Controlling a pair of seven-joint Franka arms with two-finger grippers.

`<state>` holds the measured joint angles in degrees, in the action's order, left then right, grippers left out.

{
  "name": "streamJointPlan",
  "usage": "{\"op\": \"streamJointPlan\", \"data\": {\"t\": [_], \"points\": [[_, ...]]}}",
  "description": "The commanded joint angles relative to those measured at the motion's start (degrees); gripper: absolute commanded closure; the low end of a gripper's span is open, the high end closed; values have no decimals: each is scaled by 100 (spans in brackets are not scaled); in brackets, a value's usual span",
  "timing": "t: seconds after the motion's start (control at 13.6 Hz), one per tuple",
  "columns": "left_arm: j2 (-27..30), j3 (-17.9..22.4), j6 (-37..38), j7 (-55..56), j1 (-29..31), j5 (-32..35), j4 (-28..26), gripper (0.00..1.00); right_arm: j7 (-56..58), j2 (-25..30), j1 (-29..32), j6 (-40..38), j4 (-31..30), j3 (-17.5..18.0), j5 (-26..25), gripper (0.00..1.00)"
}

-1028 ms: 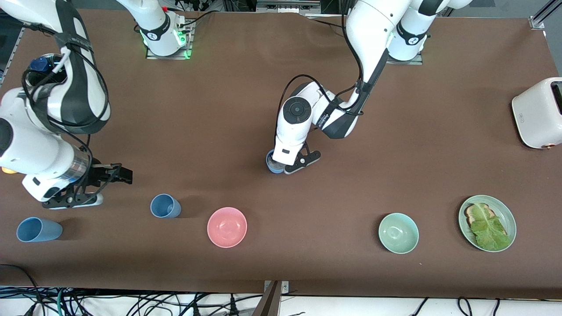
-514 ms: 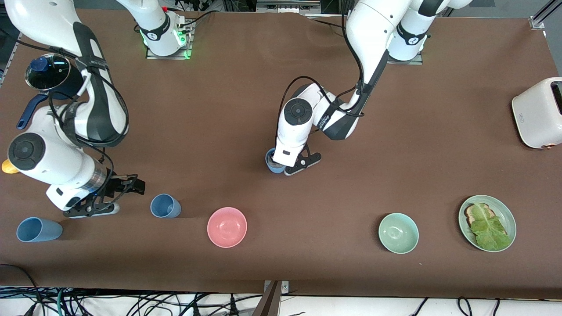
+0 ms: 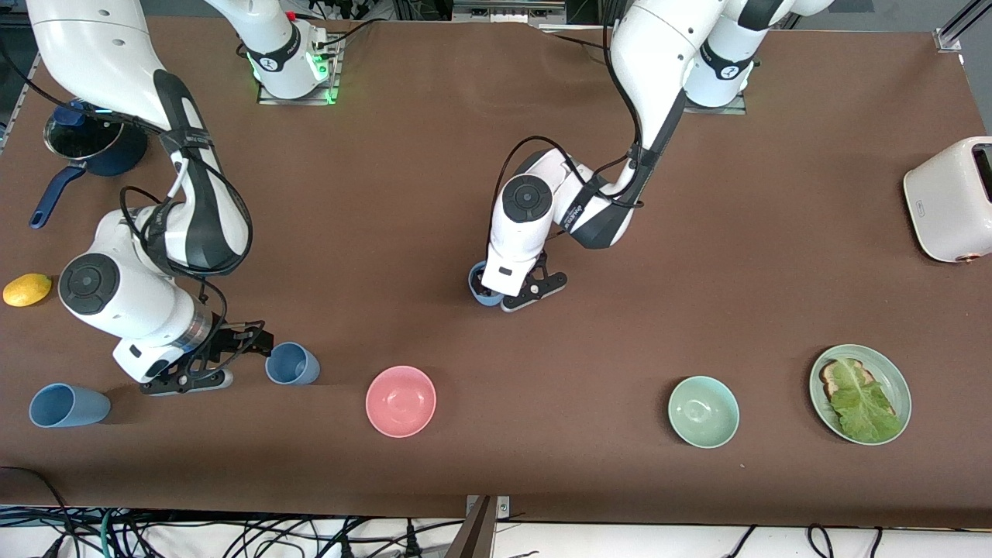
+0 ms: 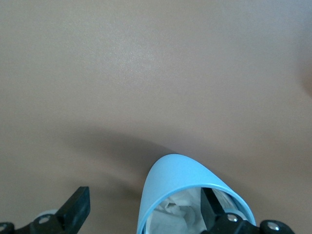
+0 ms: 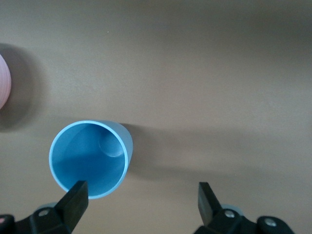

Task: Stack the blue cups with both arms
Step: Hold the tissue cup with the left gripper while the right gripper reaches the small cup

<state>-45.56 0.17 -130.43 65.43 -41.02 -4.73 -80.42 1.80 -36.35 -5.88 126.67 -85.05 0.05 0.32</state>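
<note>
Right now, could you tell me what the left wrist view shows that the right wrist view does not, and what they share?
Only the left wrist view shows the left pincer astride a blue cup's rim, one finger inside over something pale and crumpled. Only the right wrist view shows the right pincer open above the other blue cup, which looks empty, and the pink bowl's edge. Both show the brown table.

This looks like a robot lab made up to look like a kitchen. Two big white robot arms (image 3: 542,217) are bolted to a long table with a brown cloth (image 3: 775,256). Loose black cables (image 3: 232,535) hang at the table's edge. On it sit kitchen things: a toaster (image 3: 949,200), bowls (image 3: 401,401), a saucepan (image 3: 93,147).
</note>
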Motion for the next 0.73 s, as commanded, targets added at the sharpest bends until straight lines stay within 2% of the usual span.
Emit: {"op": "streamJointPlan", "data": {"t": [0.0,0.37,0.66], "points": [[11,80,35,-328,-55,16,167,0,-21,-152,-19,165,-3,4,91,0],[345,106,132,-540,6,33,167,0,-21,-241,-19,332,-3,4,91,0],[662,115,597,-988,42,25,158,0,-21,-398,-28,534,-3,4,91,0]]}}
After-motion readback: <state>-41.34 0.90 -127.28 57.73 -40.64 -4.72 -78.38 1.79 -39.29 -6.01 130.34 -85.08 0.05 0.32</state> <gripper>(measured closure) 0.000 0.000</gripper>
